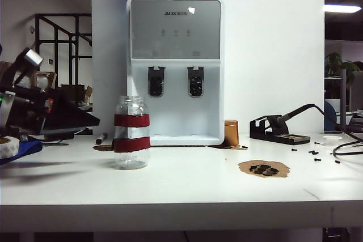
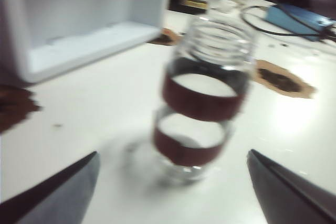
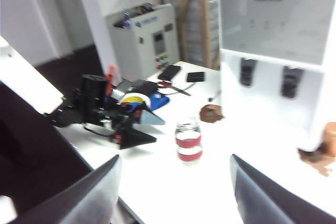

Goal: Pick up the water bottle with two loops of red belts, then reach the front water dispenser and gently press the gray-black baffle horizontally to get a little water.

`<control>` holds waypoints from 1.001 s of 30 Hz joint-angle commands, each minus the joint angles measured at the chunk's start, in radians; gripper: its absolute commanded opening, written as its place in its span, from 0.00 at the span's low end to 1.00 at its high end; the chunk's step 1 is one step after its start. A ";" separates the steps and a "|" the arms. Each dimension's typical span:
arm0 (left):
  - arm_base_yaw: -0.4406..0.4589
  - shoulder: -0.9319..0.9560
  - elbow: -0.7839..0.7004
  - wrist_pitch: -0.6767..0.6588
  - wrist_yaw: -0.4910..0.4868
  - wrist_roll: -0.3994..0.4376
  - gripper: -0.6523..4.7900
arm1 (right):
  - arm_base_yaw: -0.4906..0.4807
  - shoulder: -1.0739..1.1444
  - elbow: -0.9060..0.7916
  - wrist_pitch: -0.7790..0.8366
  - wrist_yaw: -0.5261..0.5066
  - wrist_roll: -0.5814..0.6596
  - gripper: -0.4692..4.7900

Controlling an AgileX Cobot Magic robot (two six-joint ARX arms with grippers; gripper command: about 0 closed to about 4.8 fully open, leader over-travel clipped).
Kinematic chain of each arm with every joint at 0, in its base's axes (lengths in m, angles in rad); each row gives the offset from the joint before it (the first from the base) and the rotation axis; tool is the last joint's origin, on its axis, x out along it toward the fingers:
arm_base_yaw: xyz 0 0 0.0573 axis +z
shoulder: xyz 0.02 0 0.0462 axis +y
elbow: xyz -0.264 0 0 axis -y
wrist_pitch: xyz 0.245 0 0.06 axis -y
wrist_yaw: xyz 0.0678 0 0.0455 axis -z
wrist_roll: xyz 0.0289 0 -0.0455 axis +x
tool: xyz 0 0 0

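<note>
A: Left pincer [image 2: 170, 192] spread wide, empty, just left of the bottle [image 2: 202, 93]. Right pincer [image 3: 173, 192] apart, high, well off.

B: Bottle stands on counter [image 1: 187, 188], before dispenser [image 1: 176, 60]. Glass: stiff, slick, breakable, probably light. Grip on the belts.

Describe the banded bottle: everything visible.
The water bottle is a clear glass jar with a wide threaded neck, no lid and two dark-red bands. It looks empty and stands upright on the white table, left of and in front of the water dispenser. The open left gripper faces it; nothing grips it.
</note>
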 commanded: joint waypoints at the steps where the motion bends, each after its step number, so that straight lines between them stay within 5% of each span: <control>1: -0.016 0.039 0.003 0.032 0.064 0.019 1.00 | 0.002 0.011 0.042 -0.070 0.024 -0.068 0.75; 6: -0.049 0.096 0.004 0.091 0.032 0.074 1.00 | 0.002 0.012 0.050 -0.082 -0.086 -0.083 0.82; 16: -0.138 0.171 0.040 0.219 -0.082 0.074 1.00 | 0.002 0.023 0.049 -0.103 -0.078 -0.132 0.82; 25: -0.191 0.260 0.164 0.213 -0.219 0.073 1.00 | 0.002 0.062 0.043 -0.099 0.071 -0.219 0.82; 30: -0.196 0.317 0.230 0.211 -0.236 0.072 1.00 | 0.002 0.151 0.043 -0.045 0.072 -0.226 0.82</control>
